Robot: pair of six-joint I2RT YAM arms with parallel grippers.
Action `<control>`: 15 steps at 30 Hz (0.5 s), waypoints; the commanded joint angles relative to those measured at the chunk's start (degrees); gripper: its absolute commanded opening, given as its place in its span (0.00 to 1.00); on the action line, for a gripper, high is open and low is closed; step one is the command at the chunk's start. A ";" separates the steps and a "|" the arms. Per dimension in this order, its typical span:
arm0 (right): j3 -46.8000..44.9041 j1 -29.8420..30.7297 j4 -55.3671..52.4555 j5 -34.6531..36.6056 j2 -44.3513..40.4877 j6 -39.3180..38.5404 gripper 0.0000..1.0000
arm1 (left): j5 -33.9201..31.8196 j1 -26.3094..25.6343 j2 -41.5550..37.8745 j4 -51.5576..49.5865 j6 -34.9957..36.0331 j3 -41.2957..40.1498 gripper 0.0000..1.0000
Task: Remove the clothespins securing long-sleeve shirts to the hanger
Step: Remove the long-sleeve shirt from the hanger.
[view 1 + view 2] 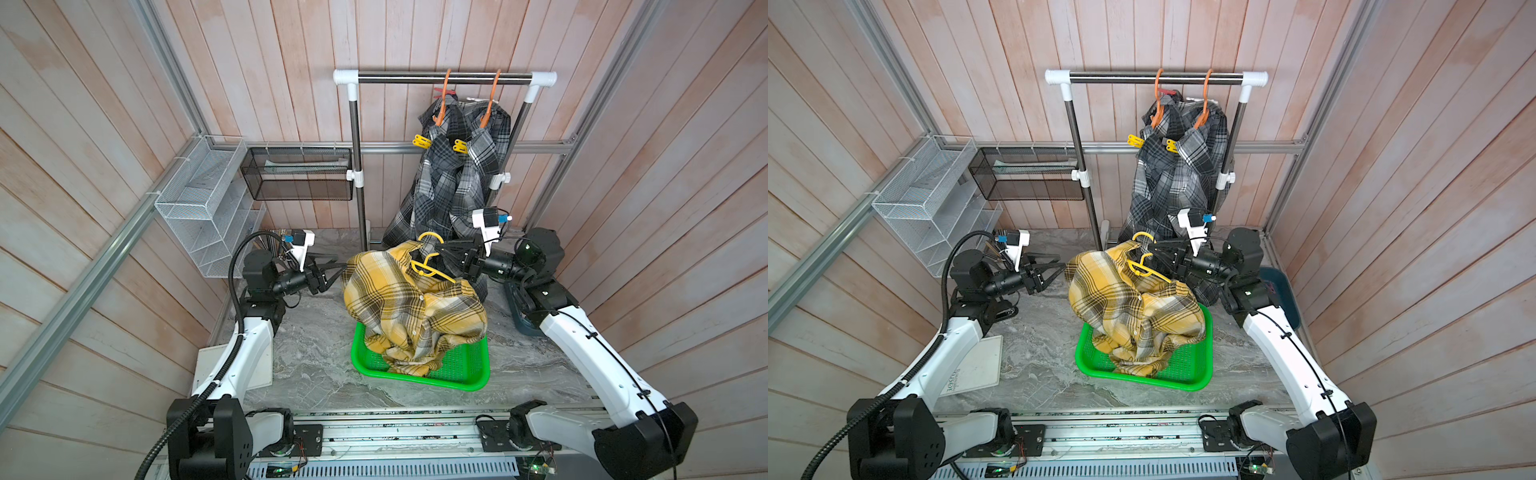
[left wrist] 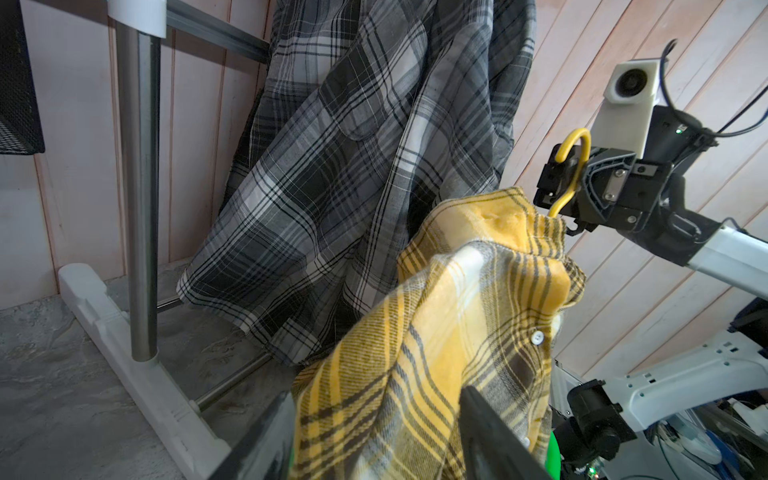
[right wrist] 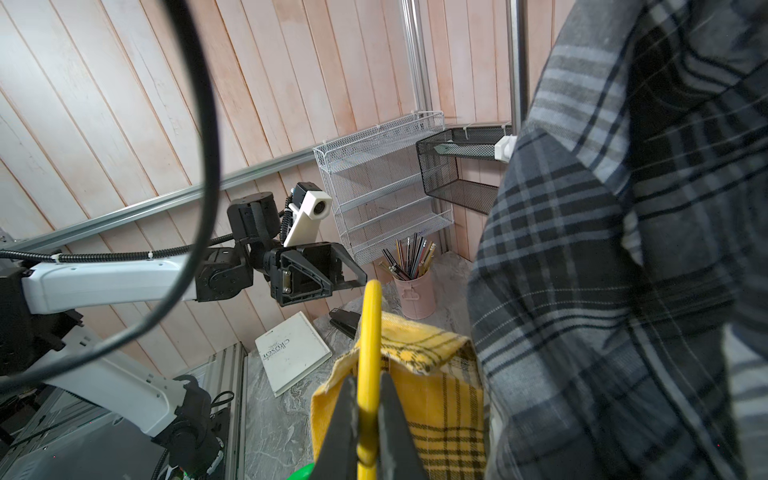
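Yellow plaid shirt (image 1: 415,307) slumps over a green basket (image 1: 478,376) on the marble bench (image 1: 311,357) in both top views, hiding most of the basket's floor. The right claw (image 1: 441,250) is clamped on the hook of the yellow hanger (image 1: 434,272) at the shirt's collar. The left claw (image 1: 343,269) sits at the shirt's opposite edge. Behind, 2 grey plaid shirts (image 1: 453,174) hang from 2 orange hangers (image 1: 445,97) on a steel rail (image 1: 399,76), draping close behind the right claw. 2 yellow clothespins (image 1: 422,141) grip their near shoulders, and a red clothespin (image 1: 443,91) shows by the rail. A white mesh rack (image 1: 199,199) and a black mesh rack (image 1: 299,174) hang on the walls.

From the left wrist, the left claw's jaws stand apart with yellow cloth bulging between its fingers (image 2: 494,436). They do not pinch it yet. The grey shirts fill the background.

From the right wrist, 2 fingers (image 3: 395,428) pinch the yellow hook. A black cable (image 3: 208,166) loops across the view and grey cloth blocks one side. Beyond stand a pink pencil pot (image 3: 415,293) and a white book (image 3: 291,353).
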 commanded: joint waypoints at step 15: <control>3.34 -0.46 6.76 -2.86 0.07 2.65 0.00 | 1.41 -5.20 2.23 -10.46 10.31 1.96 0.33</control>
